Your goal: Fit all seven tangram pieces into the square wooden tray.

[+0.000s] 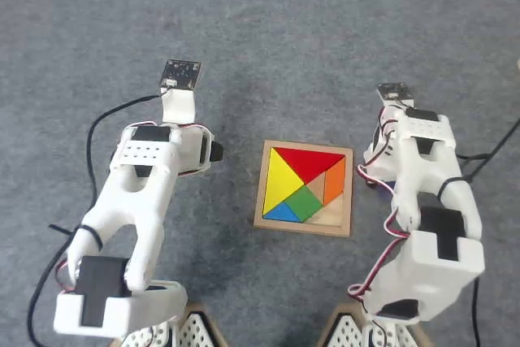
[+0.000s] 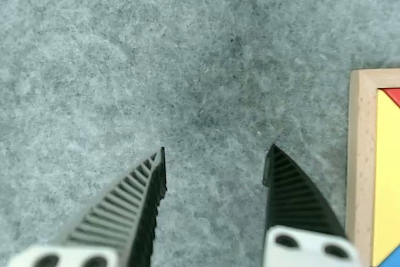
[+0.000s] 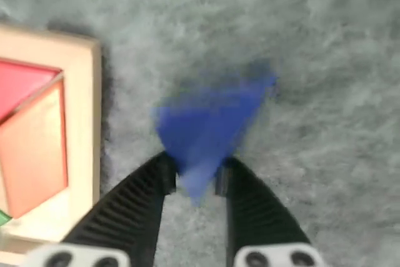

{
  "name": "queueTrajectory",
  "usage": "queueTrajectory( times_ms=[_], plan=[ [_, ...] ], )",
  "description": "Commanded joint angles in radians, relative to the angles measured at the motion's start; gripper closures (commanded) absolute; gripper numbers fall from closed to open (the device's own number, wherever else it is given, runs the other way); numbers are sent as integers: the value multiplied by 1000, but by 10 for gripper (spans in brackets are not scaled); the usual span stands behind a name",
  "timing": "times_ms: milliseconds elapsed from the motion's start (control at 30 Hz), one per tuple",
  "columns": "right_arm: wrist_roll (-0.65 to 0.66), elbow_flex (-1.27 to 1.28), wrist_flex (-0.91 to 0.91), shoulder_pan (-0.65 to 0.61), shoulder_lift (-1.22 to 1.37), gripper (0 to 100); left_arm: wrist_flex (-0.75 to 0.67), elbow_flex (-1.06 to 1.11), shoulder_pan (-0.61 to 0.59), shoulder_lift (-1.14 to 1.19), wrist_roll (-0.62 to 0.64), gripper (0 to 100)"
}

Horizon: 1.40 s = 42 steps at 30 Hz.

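Grey felt [image 3: 337, 60], blue triangle [image 3: 209, 126] between right fingers [image 3: 134, 207]

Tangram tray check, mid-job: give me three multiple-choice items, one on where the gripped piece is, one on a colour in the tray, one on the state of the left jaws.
1. Where is the blue triangle, held in the right jaws, relative to the tray?
A) seated inside it
B) outside it, over the grey mat
C) balanced on its rim

2. What colour is the big piece along the tray's far edge in the high view?
A) green
B) orange
C) red

3. How do the left jaws stand?
A) open and empty
B) shut on a yellow piece
C) shut on the tray's rim

Answers:
1 B: the right wrist view shows it beside the rim with mat around it.
2 C: the red triangle lies there.
3 A: the left wrist view shows bare mat between them.
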Motion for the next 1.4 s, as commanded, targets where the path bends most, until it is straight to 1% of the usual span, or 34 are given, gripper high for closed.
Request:
queueTrajectory(
  times_ms=[0, 200, 267, 333, 400, 500, 567, 633, 700, 767, 933, 1033, 1067, 1167, 1200, 1267, 1367],
  plan=[
    [-11, -28, 10, -19, -62, 966, -15, -5, -8, -48, 0, 761],
    [-14, -23, 104, -74, -228, 962, -17, -5, -6, -48, -2, 761],
    [-64, -25, 99, -64, -255, 960, -15, -5, -6, -48, -2, 761],
    [-124, -29, 79, -27, -255, 951, -14, -5, -6, -48, -2, 761],
    [-190, -29, 61, 12, -242, 902, -14, -5, -6, -48, -3, 761],
    [-227, -46, 31, 27, -203, 801, -17, -5, -6, -48, -3, 761],
    [-292, -84, 16, -1, -160, 753, -18, -4, -6, -48, -3, 761],
    [-359, -138, 18, -38, -102, 742, -18, -4, -6, -48, 0, 761],
    [-405, -199, 22, -87, -28, 742, -18, -4, -6, -48, 0, 761],
    [-423, -264, 39, -116, 50, 742, -18, -4, -6, -48, 0, 761],
    [-493, -446, 154, -125, 222, 742, -18, -4, -6, -48, -2, 761],
    [-503, -520, 228, -128, 303, 751, -20, -4, -6, -48, -3, 761],
    [-506, -532, 245, -128, 320, 775, -20, -4, -6, -48, -3, 761],
    [-509, -548, 277, -133, 358, 925, -20, -4, -6, -48, -3, 761],
    [-509, -548, 275, -133, 363, 950, -20, -4, -6, -48, -3, 761],
    [-509, -551, 275, -127, 364, 931, -20, -4, -6, -48, -3, 761],
    [-511, -562, 266, -116, 361, 941, -20, -4, -6, -48, -3, 761]
  ],
)
